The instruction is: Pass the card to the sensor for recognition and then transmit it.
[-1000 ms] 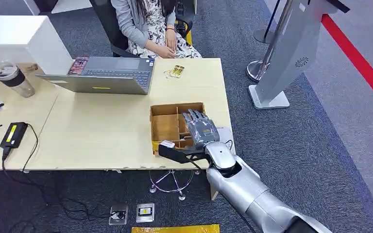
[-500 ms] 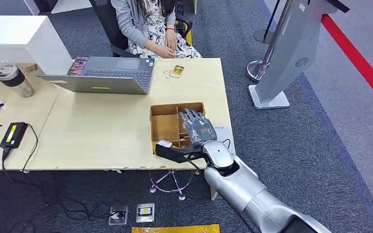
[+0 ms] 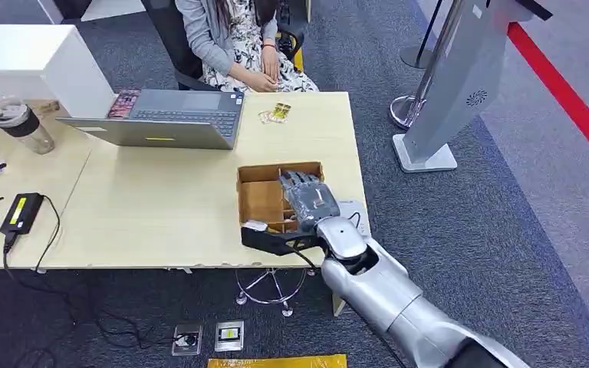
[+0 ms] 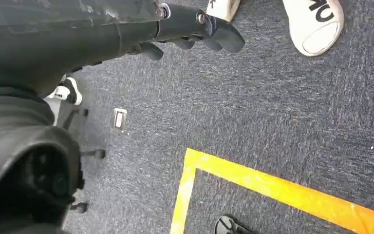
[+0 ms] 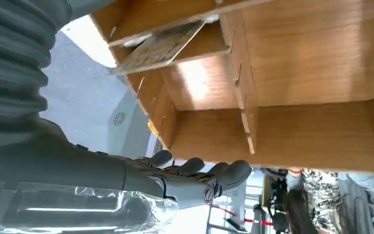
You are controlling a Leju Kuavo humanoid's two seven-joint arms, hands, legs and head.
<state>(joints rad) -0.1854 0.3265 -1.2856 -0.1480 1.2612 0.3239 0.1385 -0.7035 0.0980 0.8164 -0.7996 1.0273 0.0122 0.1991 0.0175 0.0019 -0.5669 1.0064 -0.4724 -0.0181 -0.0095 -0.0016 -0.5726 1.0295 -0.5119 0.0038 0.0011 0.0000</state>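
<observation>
So we're right at the start here, the pickup step. The right hand hangs over the box, that compartmented cardboard tray sitting on the bench near its front edge. From the right wrist view the fingers look loosely extended, a bit apart, and there's nothing in them, so I'd call it an empty, open-ish hand hovering at the far rim of the box.

The card is in one of the end compartments of the box, leaning tilted against the divider rather than lying flat. It looks thin and rigid, with a greyish patterned face, one corner poking up. Hard to make out any print on it.

My guess for the next move: the hand has to drop down into that compartment and pinch the raised edge of the card between thumb and a finger. Tight slot, thin card, so it could easily slide flat or get pushed under the divider if the fingers come in off-line.

The left hand is hanging down over the carpet, fingers extended with nothing in them.
</observation>
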